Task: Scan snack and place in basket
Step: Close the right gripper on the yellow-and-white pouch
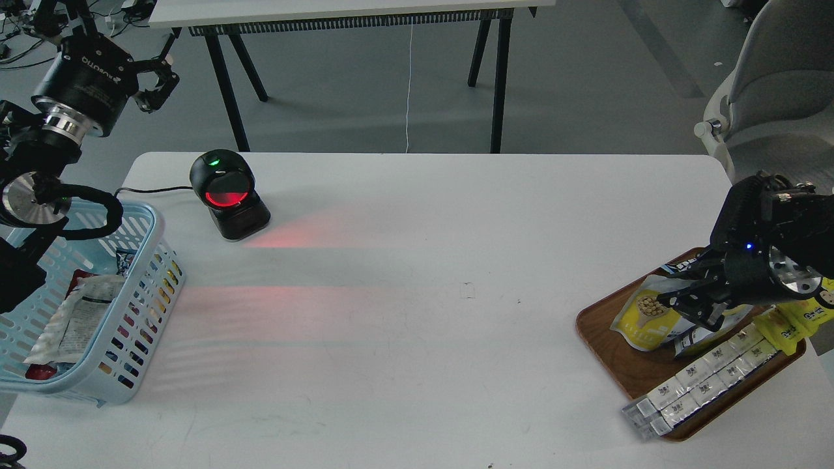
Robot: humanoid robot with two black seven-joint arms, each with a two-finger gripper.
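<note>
You had the snack [642, 319] lying on the brown wooden tray [612, 352], toward the tray's far left part, tilted with its silver-white printed top pointing away from you and its yellow half nearer the tray's left rim. The round picture of beige nuts faced up and showed plainly. Its right edge was hidden under dark gripper parts, so you could not tell from this view whether it was pinched or only overlapped. The basket [140, 215], light blue plastic with slotted sides and a thick rounded rim, stood upright far to the left of the tray, well apart from it, with several packets already lying inside.
</note>
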